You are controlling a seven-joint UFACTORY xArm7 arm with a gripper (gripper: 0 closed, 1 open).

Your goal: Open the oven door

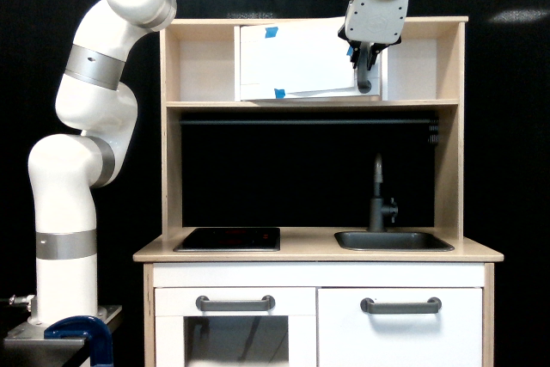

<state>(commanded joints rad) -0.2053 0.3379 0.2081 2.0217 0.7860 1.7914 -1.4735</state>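
gripper [364, 64] tight against upper cabinet door [296, 62] | open cubby [421, 62] just right of it in the exterior view | open air below, in front of the shelf board [314, 104]

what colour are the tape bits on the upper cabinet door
Blue, on the white upper cabinet door; clearest in the exterior view.

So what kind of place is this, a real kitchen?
More likely a lab test setup than a real kitchen: a wooden toy play kitchen with a hob, sink and faucet stands before black curtains, and a white robot arm is clamped beside it.
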